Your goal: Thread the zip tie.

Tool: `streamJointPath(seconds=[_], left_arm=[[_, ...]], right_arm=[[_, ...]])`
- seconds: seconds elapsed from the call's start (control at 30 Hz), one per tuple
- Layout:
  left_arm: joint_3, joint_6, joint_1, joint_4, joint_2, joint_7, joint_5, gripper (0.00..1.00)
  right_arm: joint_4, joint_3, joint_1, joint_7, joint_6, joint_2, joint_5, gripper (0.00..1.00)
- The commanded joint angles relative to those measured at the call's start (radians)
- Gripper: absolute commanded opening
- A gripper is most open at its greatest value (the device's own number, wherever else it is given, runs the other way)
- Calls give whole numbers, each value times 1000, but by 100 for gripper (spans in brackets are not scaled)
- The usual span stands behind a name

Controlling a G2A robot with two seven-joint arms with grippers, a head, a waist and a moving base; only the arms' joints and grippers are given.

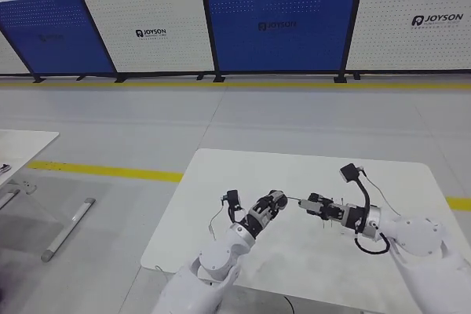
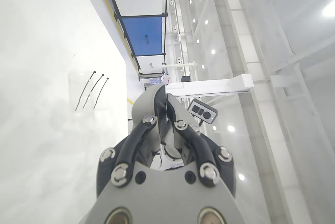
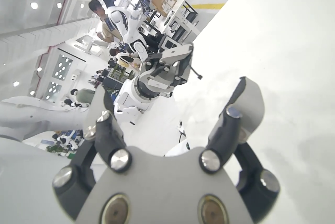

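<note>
Step in hand looked like the hand-over before threading. Left claw (image 2: 164,101) was pinched tight on one black zip tie (image 3: 196,72), held up off the counter (image 1: 243,169). The tie's head end poked out past the fingertips, toward the right claw (image 3: 172,87). Right claw was spread wide and held nothing, just short of that head. Both claws sat over the counter's middle, close to each other but apart. Tail of the tie was hidden behind the left claw, so I could not tell whether it had been looped round. By my read, threading was not yet done.

Next move, as a judgement: the right claw needed to line up on the thin strap and close on it square. Then the tail had to meet the small slot in the head. That called for fine alignment with little margin, and the strap was likely to flex or twist.

Three spare zip ties (image 2: 91,90) lay side by side flat on the counter, well apart from the claws and not in the way. Path between the claws held only the tie's own end. Blue and white partition panels (image 1: 279,31) and a yellow floor line (image 1: 102,170) sat behind the counter.
</note>
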State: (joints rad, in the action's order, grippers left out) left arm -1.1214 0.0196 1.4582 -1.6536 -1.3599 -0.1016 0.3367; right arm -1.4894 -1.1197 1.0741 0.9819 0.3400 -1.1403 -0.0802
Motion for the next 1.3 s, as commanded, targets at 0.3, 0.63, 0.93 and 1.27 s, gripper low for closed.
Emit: streamJointPath(seconds=[0.3,0.63,0.93,1.27], left_arm=[[-3,-19,-4,0,0,-14,27,0],[-44,-45,10,-25,8,-101,137,0],[-39,-39,7,-20,9,-92,138,0],[-35,-40,8,-19,13,-108,155,0]], right_arm=[[-13,-1,16,-28,-1,1,31,100],[-12,8,12,-27,0,1,31,100],[-13,3,27,-47,0,4,21,100],[-6,2,28,-46,0,7,12,23]])
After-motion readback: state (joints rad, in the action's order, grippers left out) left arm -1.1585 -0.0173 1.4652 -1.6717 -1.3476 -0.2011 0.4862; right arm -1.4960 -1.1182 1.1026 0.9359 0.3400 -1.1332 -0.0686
